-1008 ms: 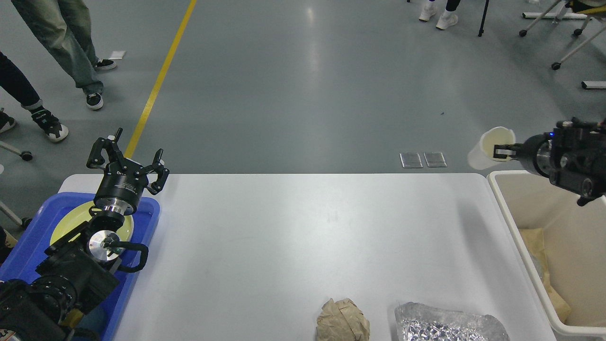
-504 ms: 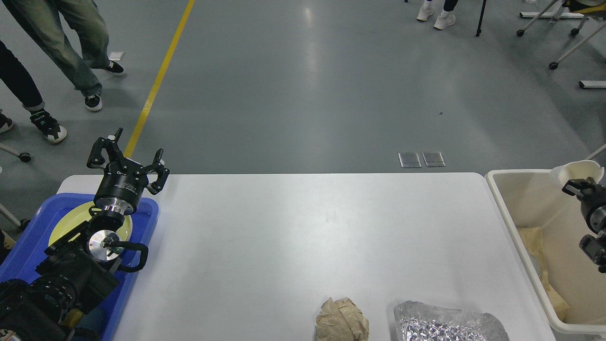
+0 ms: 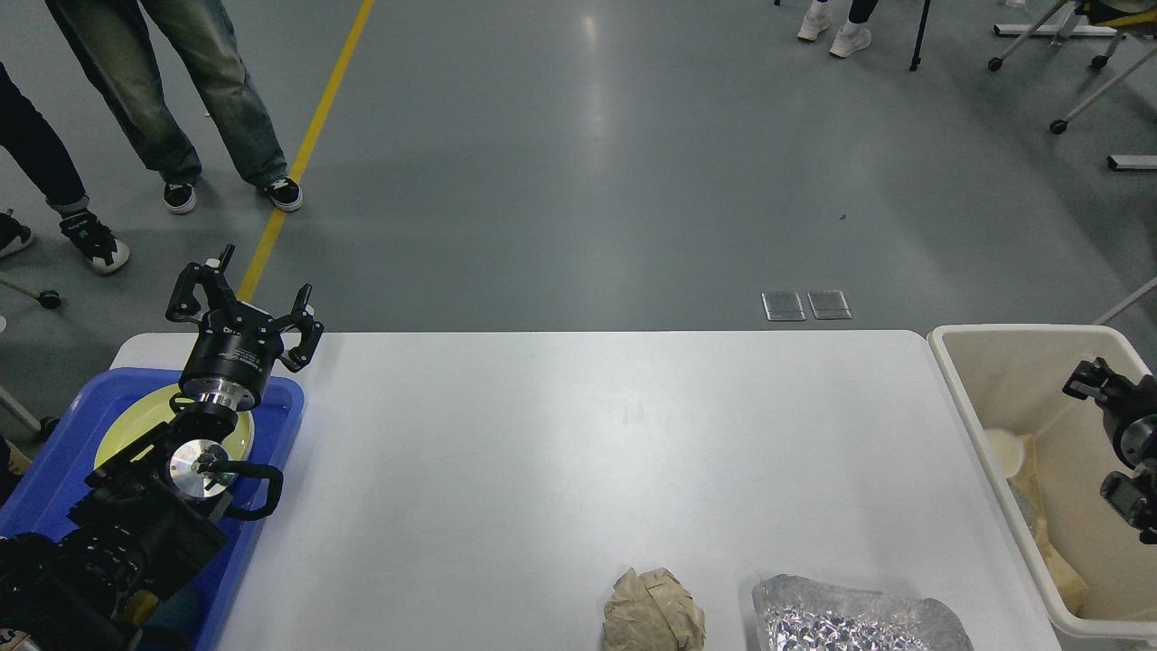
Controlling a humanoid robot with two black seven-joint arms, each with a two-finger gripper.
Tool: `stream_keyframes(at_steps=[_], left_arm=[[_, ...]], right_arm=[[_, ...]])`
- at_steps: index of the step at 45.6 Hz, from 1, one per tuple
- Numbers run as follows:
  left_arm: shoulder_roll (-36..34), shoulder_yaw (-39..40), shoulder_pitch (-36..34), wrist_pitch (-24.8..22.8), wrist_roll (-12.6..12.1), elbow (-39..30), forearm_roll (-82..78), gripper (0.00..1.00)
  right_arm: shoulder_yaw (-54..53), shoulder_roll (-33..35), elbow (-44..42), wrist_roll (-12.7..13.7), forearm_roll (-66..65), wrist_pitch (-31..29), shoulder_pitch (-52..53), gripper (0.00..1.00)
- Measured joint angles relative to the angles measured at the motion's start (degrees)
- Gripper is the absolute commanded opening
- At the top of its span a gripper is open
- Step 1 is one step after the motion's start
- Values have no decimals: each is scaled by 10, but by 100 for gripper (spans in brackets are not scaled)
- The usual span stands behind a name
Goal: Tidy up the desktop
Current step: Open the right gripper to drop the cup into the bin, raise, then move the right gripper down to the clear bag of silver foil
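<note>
On the desktop (image 3: 578, 434), two items are left near the front edge: a crumpled brown paper ball (image 3: 653, 612) and a crinkled foil piece (image 3: 850, 619) just beside it. These are best taken one at a time and released well inside the beige bin (image 3: 958, 398), where a pale cup (image 3: 1005, 452) and brown paper lie. The right gripper (image 3: 1089, 378) is seen over the bin; its spread cannot be told. The left gripper (image 3: 242, 303) is spread wide and empty above the blue tray (image 3: 54, 470), which holds a yellow plate (image 3: 136, 411).

Grey glossy floor (image 3: 587, 181), yellow line (image 3: 307, 145).
</note>
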State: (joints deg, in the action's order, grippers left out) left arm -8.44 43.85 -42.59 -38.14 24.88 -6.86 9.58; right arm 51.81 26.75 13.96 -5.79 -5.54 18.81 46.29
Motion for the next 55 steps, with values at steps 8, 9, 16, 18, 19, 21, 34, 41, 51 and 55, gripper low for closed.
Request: stream_keyframes(at_steps=[8,9,16,18,19,21,34,41,51,55], left_arm=[[0,0,0,0,0,0,0,96],[0,0,0,0,0,0,0,96],[0,0,0,-1,0,0,0,96],[0,0,0,-1,0,0,0,96],[0,0,0,-1,0,0,0,96],[0,0,0,-1,0,0,0,96],[0,0,0,-1,0,0,0,96],[0,0,0,-1,0,0,0,96],[0,0,0,-1,0,0,0,96],[0,0,0,-1,0,0,0,96]], right_arm=[[-4,2,22,0,1,0,45,100],[-4,3,32,0,2,0,58,100],[-4,38,144,0,3,-2,162,100],[-4,54,187,0,3,-3,201,100],[-3,60,207,0,3,-3,219,100],[-2,71,251,0,3,-4,259,100],[31,64,532,-1,-8,-10,485,100],[85,-6,652,-2,-27,-32,590,100],[111,-66,711,-3,-112,-86,643,100],[114,-65,766,-3,-120,-139,668,100]])
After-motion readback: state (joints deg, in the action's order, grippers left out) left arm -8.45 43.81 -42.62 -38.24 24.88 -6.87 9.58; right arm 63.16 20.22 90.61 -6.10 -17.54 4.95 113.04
